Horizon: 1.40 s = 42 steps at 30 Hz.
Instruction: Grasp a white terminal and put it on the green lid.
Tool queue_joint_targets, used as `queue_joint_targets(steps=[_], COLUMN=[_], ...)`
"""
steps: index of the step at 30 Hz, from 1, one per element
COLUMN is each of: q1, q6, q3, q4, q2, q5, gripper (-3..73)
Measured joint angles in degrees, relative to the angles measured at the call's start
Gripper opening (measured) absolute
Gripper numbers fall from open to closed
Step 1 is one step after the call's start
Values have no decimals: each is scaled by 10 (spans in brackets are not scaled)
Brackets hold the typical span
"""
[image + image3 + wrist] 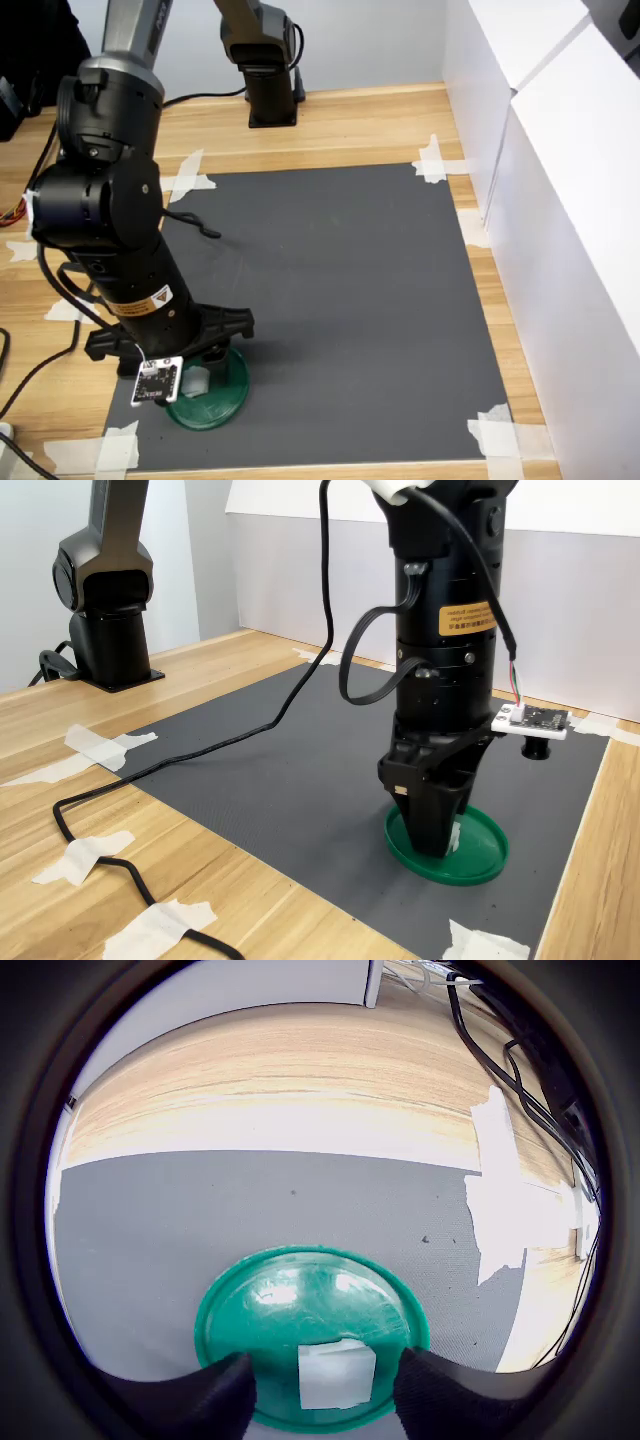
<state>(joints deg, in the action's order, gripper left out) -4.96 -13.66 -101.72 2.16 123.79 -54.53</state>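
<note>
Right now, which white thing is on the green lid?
The little blocky white terminal, between the jaws; the tape strips lie flat at the mat's corners.

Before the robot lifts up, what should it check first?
1. White block over the green lid: ok in the wrist view.
2. Block resting on the lid, not hanging: ok.
3. Block well inside the rim: ok, though near one edge.
4. Gripper fingers gripping the block: no; gaps show on both sides.
5. Lid lying flat on the gray mat: ok.
6. Black cable away from the lid: ok.
</note>
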Motion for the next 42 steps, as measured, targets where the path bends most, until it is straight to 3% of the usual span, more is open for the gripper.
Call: queue_joint_targets(steps=[3, 6, 9, 14, 16, 22, 25, 34, 42], q1=[0, 0, 0, 0, 0, 0, 0, 0, 0], q6=[0, 0, 0, 5, 9, 13, 13, 15, 15], q3=[2, 19, 61, 192, 264, 498, 598, 820, 906], q4=[2, 3, 4, 8, 12, 24, 30, 34, 34], q2=[-20, -66, -123, -254, -318, -516, -608, -890, -1092], q5=[0, 15, 57, 175, 234, 411, 457, 472, 449], gripper=[581, 509, 371, 74, 16, -13, -16, -16, -16])
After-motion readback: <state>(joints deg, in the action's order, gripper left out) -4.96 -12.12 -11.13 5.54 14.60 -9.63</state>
